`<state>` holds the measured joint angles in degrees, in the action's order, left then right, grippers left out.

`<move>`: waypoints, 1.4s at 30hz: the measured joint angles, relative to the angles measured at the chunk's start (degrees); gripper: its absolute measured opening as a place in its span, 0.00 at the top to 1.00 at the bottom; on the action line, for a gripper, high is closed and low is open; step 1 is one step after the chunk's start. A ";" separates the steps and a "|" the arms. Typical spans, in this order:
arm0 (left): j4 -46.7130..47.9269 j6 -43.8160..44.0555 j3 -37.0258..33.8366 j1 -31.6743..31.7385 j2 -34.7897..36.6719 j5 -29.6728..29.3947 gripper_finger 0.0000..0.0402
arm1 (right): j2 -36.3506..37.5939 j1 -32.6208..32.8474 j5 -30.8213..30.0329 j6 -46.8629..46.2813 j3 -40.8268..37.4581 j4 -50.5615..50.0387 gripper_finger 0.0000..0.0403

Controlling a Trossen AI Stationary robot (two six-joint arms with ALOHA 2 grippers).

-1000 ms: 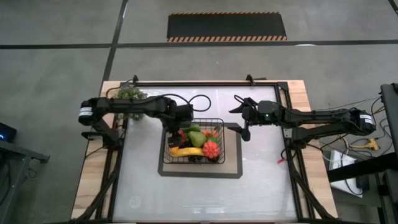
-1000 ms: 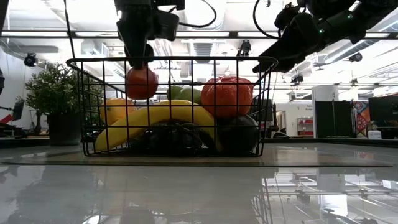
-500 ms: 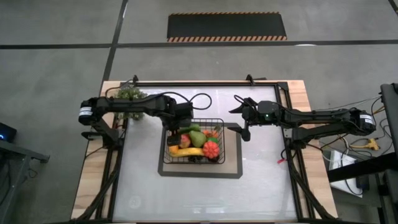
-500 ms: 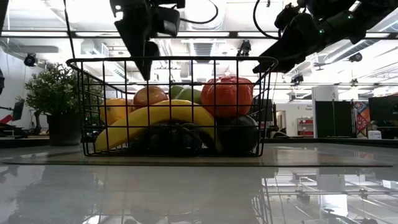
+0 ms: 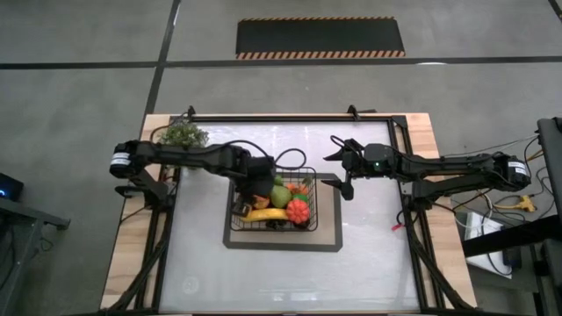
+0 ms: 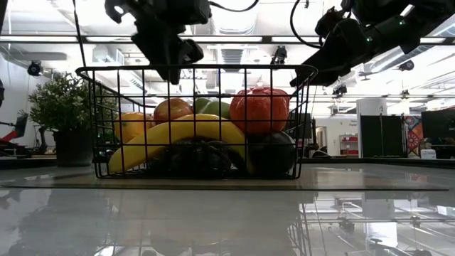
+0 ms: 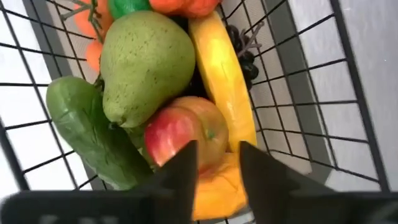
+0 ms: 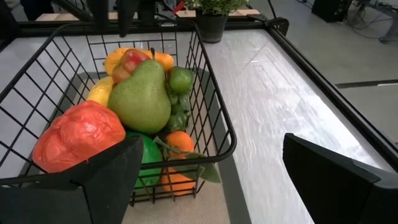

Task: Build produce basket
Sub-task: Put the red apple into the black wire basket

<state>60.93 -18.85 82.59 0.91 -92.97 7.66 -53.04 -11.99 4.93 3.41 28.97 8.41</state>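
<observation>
The black wire-mesh rectangular basket (image 5: 273,204) sits on a flat grey mat with a dark border (image 5: 327,239) at mid-counter, and all the produce in sight is already in it. Top of the pile: a red-and-yellow smooth plastic apple (image 7: 186,134), resting against a long yellow banana (image 7: 225,74) and a matte, speckled green pear (image 7: 144,62). A dark green bumpy cucumber (image 7: 87,134) lies alongside. A lumpy red-orange tomato-like piece (image 8: 78,138) sits at the far end, with dark grapes (image 7: 244,53) and small orange pieces underneath.

Left gripper (image 7: 214,165) hovers just above the apple, inside the basket mouth, fingers narrow and holding nothing. Right gripper (image 5: 344,180) waits just beside the basket's right rim, fingers wide and empty.

My read: the apple is already released and the left gripper is closing again to adjust the fruit, with the load looking near complete. The white glossy counter (image 5: 369,272) shows no loose fruit.

Next move calls for closing the left gripper on the fruit at the basket's left end, with no sideways drag. The round smooth apple is perched on curved pieces and could roll if nudged.

A bushy grey-green potted plant (image 5: 182,134) sits at the counter's far left corner.
</observation>
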 joint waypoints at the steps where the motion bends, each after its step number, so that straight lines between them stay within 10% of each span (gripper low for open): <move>1: -0.97 0.02 -0.65 0.00 0.00 0.04 0.79 | 0.00 0.00 0.00 0.03 0.00 0.04 0.09; 6: -4.87 0.50 -3.50 0.11 0.00 0.42 0.98 | 0.00 -0.02 -0.01 0.17 0.02 0.03 0.09; 25: -7.99 1.95 -7.97 2.05 0.00 -12.07 1.00 | 0.00 -0.02 -0.02 -0.47 0.00 0.03 0.09; 42: -7.95 4.88 -8.61 2.36 0.11 -7.58 1.00 | 0.00 -0.02 -0.04 -0.47 -0.02 0.01 0.09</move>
<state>52.97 -13.97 73.97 3.27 -92.86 0.08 -53.04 -12.01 4.89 2.94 28.95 8.43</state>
